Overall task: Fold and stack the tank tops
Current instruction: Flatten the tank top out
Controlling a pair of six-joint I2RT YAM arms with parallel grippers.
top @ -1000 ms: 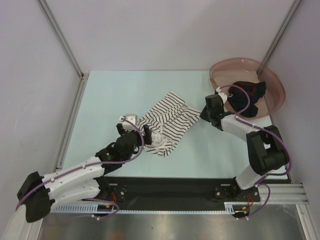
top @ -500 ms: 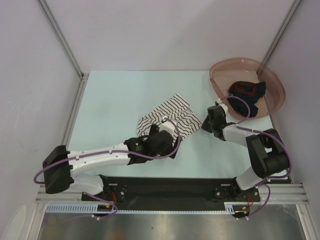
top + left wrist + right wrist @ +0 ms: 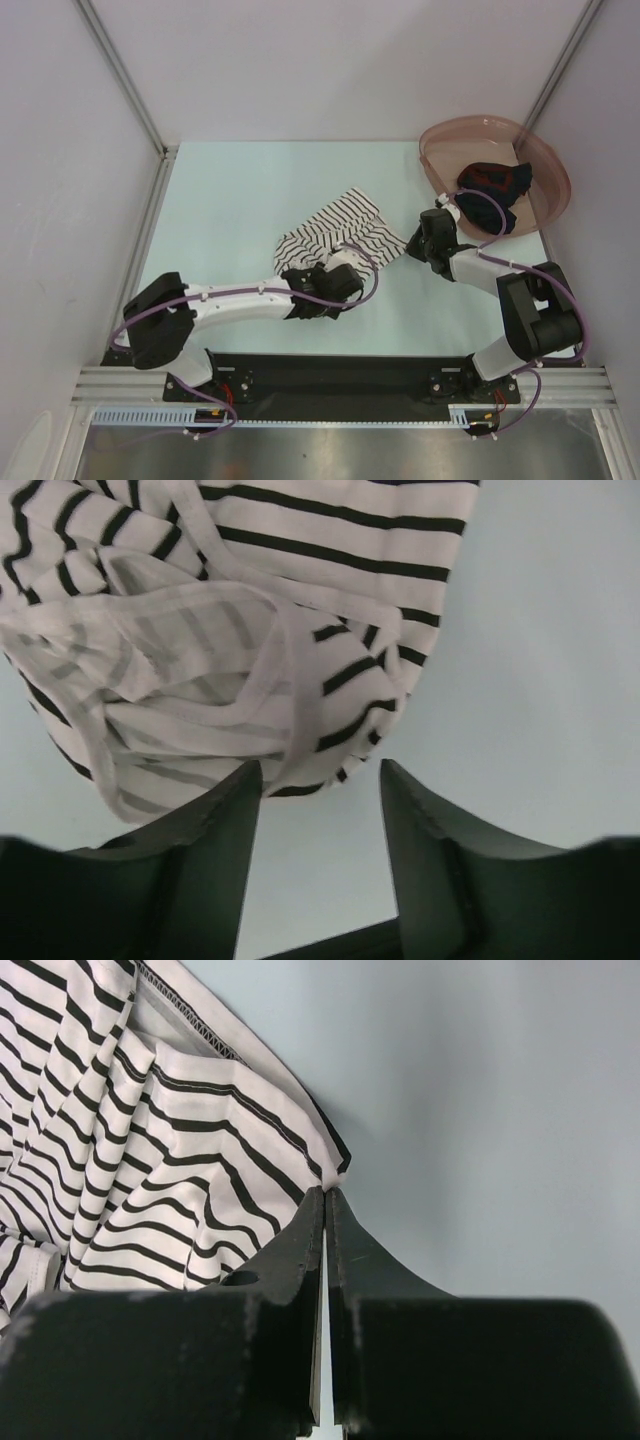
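Now that the left arm has shifted a little to the right, the top view has the left pincer (image 3: pixel 338 266) at the near side of the striped tank top (image 3: pixel 340 228), mid-table; a sec ago it sat off to the cloth's left. The cloth looks more bunched than before, its near part hidden under the arm. The right pincer (image 3: pixel 412 246) is at the cloth's right corner, twd the right edge. The dark tank top (image 3: pixel 490 188) lies in the pink basin (image 3: pixel 440 135) at the far right corner, unmoved.

Left wrist: left pincer (image 3: pixel 320 775) closing, nothing btwn the fingers, crumpled hem of the striped tank top (image 3: pixel 300 600) just beyond the tips.

Right wrist: right pincer (image 3: pixel 326 1192) clenched, tips meeting at the corner of the striped tank top (image 3: pixel 170 1140), apparently pinching it.

Judgement: 1st fold only under way; dark tank top untouched, stacking far off.
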